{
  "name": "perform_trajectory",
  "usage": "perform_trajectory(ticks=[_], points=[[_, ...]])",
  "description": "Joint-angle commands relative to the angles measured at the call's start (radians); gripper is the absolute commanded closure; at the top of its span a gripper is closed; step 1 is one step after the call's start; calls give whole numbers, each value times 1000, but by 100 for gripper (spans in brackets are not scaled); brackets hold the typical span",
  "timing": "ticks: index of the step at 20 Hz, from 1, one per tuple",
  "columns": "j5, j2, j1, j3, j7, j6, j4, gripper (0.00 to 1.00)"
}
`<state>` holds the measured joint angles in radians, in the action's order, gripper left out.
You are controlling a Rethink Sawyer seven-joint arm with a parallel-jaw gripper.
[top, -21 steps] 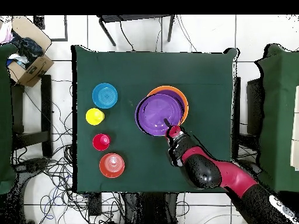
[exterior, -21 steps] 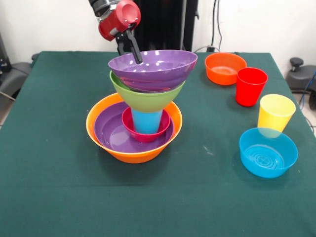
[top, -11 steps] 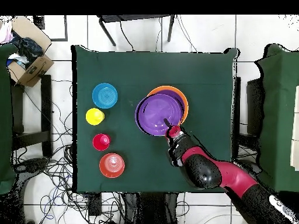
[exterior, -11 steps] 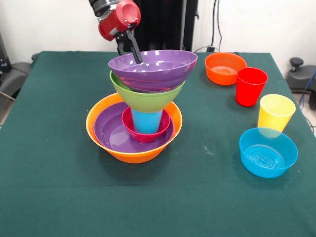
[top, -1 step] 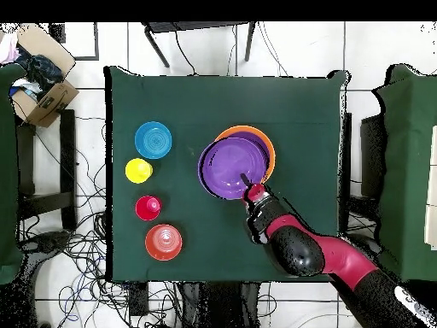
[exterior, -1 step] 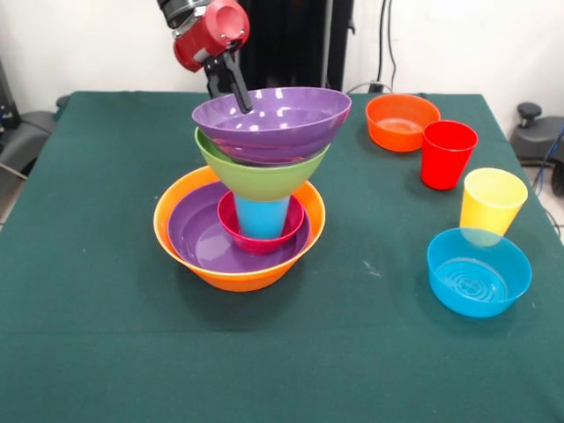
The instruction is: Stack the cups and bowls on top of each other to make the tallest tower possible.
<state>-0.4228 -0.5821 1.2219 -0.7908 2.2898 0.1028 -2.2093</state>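
A: Where the green tabletop [exterior, -1 step: 106, 352] is seen from the front, what is stacked on it?

B: A tower [exterior, -1 step: 251, 189] is seen left of centre. Its base is formed by a large orange bowl [exterior, -1 step: 181, 251], in which a purple bowl [exterior, -1 step: 198, 238] is nested. A small pink-red bowl [exterior, -1 step: 231, 231] is set inside that, and a blue cup [exterior, -1 step: 262, 218] is stood upright in it. A lime green bowl [exterior, -1 step: 256, 181] is rested on the cup, and a second purple bowl [exterior, -1 step: 278, 123] is placed on top, tilted slightly.

A: How is the gripper placed?

B: The gripper [exterior, -1 step: 231, 86] is clamped on the back rim of the top purple bowl, with one finger seen inside the bowl and the other behind its wall. It is carried by a red and black arm [exterior, -1 step: 207, 26] lowered from above. In the overhead view the gripper [top, -1 step: 247, 182] is seen at the purple bowl's [top, -1 step: 229, 168] edge nearest the robot.

A: What is left apart from the tower?

B: On the right side of the front view, a small orange bowl [exterior, -1 step: 402, 122] is seen farthest back, with a red cup [exterior, -1 step: 448, 154] just beside it. A yellow cup [exterior, -1 step: 492, 201] is stood nearer, and a small blue bowl [exterior, -1 step: 478, 271] is placed nearest, just in front of the yellow cup. All four are kept well apart from the tower.
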Motion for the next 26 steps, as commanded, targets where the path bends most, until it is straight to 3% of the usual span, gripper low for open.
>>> perform_trajectory(ticks=[1, 2, 3, 17, 26], points=[[-9, -28, -48, 31, 0, -142, 47, 0], [-16, -30, -53, 39, 2, -128, 48, 0], [-21, -34, -54, 41, 3, -118, 49, 100], [-4, -24, -26, 7, -3, -158, 42, 100], [-4, -44, -54, 50, 2, -177, 41, 100]])
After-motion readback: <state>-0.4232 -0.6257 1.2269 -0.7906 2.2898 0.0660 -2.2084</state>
